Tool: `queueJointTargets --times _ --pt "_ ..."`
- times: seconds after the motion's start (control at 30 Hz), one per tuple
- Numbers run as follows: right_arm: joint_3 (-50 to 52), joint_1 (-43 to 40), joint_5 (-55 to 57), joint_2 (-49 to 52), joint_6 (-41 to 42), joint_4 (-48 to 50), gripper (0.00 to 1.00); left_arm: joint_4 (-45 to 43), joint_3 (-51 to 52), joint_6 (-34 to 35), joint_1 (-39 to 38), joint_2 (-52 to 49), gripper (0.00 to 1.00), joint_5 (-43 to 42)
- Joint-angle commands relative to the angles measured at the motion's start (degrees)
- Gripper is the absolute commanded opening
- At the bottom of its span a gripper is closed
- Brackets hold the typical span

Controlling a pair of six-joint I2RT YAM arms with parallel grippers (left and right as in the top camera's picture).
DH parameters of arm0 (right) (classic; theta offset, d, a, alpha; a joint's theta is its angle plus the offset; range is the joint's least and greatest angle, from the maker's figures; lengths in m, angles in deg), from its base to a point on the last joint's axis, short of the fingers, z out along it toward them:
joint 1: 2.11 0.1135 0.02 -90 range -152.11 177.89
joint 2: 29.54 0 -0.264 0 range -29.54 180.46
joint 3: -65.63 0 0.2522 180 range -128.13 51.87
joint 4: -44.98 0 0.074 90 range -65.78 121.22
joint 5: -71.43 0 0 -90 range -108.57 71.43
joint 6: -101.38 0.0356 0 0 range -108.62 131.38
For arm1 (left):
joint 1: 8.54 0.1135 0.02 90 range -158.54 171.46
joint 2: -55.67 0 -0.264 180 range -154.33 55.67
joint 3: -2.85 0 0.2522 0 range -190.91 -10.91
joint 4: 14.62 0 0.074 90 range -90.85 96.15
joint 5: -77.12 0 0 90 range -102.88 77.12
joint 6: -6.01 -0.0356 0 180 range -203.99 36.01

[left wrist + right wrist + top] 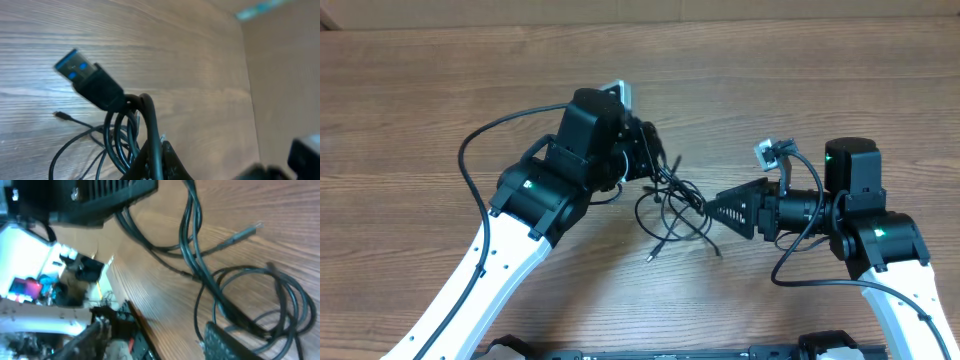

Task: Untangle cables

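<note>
The cables (672, 208) are thin black cords tangled in loops above the wooden table between my two arms. My left gripper (655, 165) is shut on one black cord (155, 150) and holds it off the table. A USB plug with a blue insert (80, 72) sticks up from that bunch, and a small plug end (59, 115) hangs above the wood. My right gripper (712, 207) points left into the right side of the tangle, its fingers about half open at a cord. In the right wrist view, one textured finger (225, 345) shows with loops (260, 300) beside it.
A loose plug end (651, 256) hangs toward the front of the tangle, and another plug (245, 231) hangs above the wood. The thick black arm wires curve at the far left (470, 150) and lower right (800, 275). The table's front edge has equipment below it (75, 310).
</note>
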State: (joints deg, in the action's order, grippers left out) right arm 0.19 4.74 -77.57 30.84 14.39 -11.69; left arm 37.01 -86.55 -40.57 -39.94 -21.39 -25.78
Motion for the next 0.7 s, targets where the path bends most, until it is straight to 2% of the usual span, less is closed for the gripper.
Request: queueJointTargets --times 0.0,0.1,0.37,0.5,0.67 --pt "-0.1 0.2 0.5 -0.5 -0.5 0.7 0.67 0.0 -1.4 -16.8 -0.1 0.6 0.04 -13.9" --pt "-0.1 0.2 0.5 -0.5 -0.5 0.5 0.7 1.0 -1.4 -22.9 -0.1 0.6 0.04 -20.9" --pt "-0.1 0.2 0.5 -0.5 -0.5 1.1 0.71 0.8 -1.4 -23.5 -0.2 0.6 0.04 -31.7" --pt "-0.1 0.2 0.5 -0.5 -0.4 1.0 0.71 0.2 -1.4 -23.5 -0.3 0.6 0.04 -34.8" --pt "-0.1 0.2 0.5 -0.5 -0.5 0.5 0.71 0.1 -1.4 -23.5 -2.7 0.5 0.04 -34.6"
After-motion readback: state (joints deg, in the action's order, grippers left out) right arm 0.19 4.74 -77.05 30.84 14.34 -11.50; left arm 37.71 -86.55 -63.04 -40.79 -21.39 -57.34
